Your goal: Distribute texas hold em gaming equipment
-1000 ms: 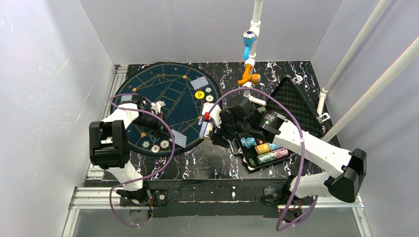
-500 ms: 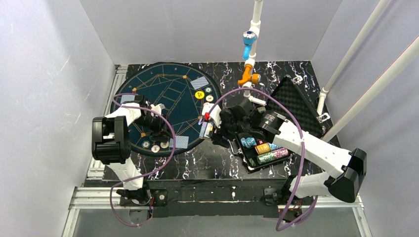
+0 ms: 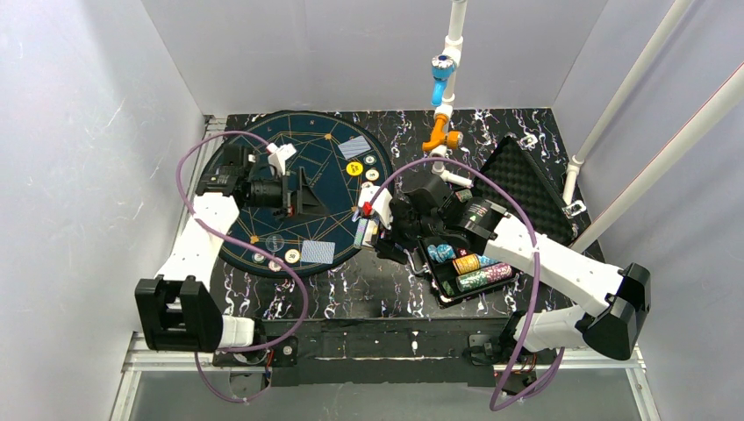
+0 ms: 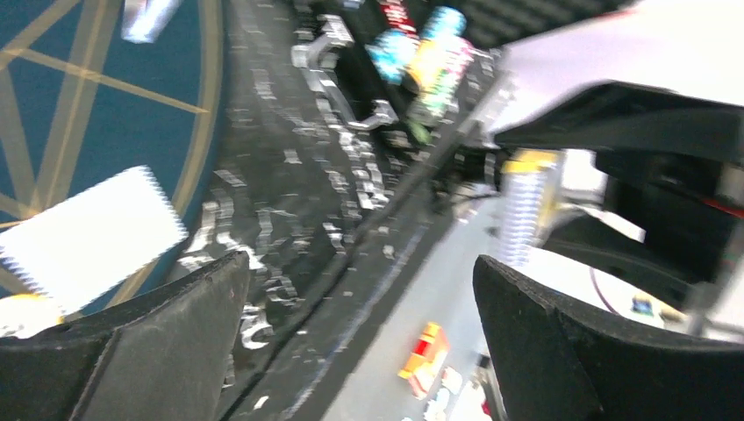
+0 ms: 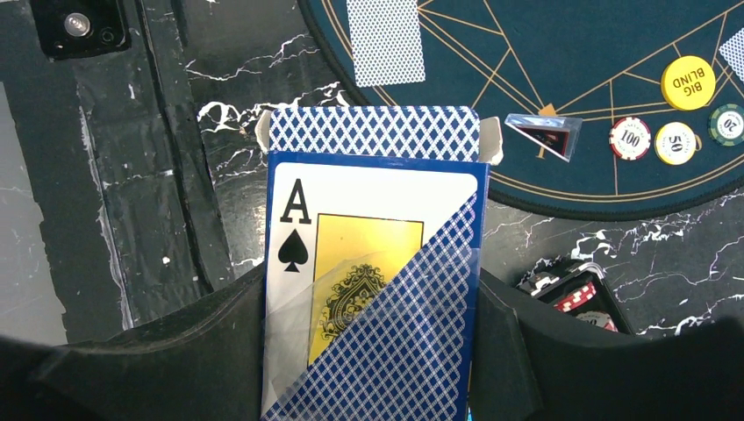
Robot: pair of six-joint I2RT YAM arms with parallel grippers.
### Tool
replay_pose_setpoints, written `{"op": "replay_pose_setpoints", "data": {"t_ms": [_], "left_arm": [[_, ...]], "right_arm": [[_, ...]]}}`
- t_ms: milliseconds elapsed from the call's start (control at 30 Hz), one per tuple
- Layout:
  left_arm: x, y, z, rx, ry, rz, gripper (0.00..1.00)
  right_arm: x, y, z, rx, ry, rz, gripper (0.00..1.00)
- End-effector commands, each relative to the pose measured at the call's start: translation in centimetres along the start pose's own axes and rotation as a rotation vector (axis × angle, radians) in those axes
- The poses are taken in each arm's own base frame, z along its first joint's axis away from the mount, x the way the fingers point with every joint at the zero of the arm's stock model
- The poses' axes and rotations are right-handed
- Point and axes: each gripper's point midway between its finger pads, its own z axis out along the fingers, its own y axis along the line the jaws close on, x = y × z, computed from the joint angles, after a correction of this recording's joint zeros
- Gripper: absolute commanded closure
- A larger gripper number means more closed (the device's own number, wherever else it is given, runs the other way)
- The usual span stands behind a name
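From the top view, note the left pincer spread open above the round mat, a playing card and chips lying at the near rim. In the left wrist view, confirm wide-apart jaws beside a playing card on the mat. In the right wrist view, see the right pincer clamped on the card deck box, chips on the mat beyond.

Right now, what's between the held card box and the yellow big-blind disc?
A small clear wedge lies between card box and disc, in the right wrist view.

Chips in case, right of mat
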Motion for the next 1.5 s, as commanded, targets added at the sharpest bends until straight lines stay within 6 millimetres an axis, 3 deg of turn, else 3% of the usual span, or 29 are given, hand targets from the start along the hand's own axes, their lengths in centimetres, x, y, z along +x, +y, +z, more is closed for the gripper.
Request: {"op": "replay_pose_setpoints", "data": {"t_ms": [0,100,367,500,833,967,1167,1467], "left_arm": [[0.2,-8.2,-0.2,0.297,0.043,-0.043,0.02],[0.9,-10.0,0.5,0.344,0.076,-0.025,0.02],[3.4,-12.2,2.4,0.382,0.163,0.019,0.05],[3.8,-11.6,3.2,0.356,0.176,0.007,0.13],[5.4,-8.8,4.2,0.248,0.227,-0.007,0.46],[5.3,-8.3,3.9,0.226,0.236,-0.016,0.52],[3.7,-8.5,2.1,0.269,0.169,-0.025,0.54],[3.0,-10.1,2.0,0.316,0.121,0.016,0.39]], "right_arm": [[-3.0,-0.1,-0.5,0.001,-0.114,-0.031,0.99],[-3.2,0.0,-0.4,-0.007,-0.118,-0.032,0.99],[-3.5,0.1,-0.5,-0.013,-0.129,-0.025,0.99],[-3.8,0.1,-0.6,-0.017,-0.136,-0.025,0.99],[-4.4,-0.2,-0.7,-0.002,-0.146,-0.011,0.99],[-4.0,-0.2,-0.7,0.004,-0.134,-0.009,0.99],[-3.1,-0.1,-0.9,0.01,-0.111,-0.01,0.99],[-2.6,-0.1,-0.5,0.005,-0.102,-0.014,0.99]]}}
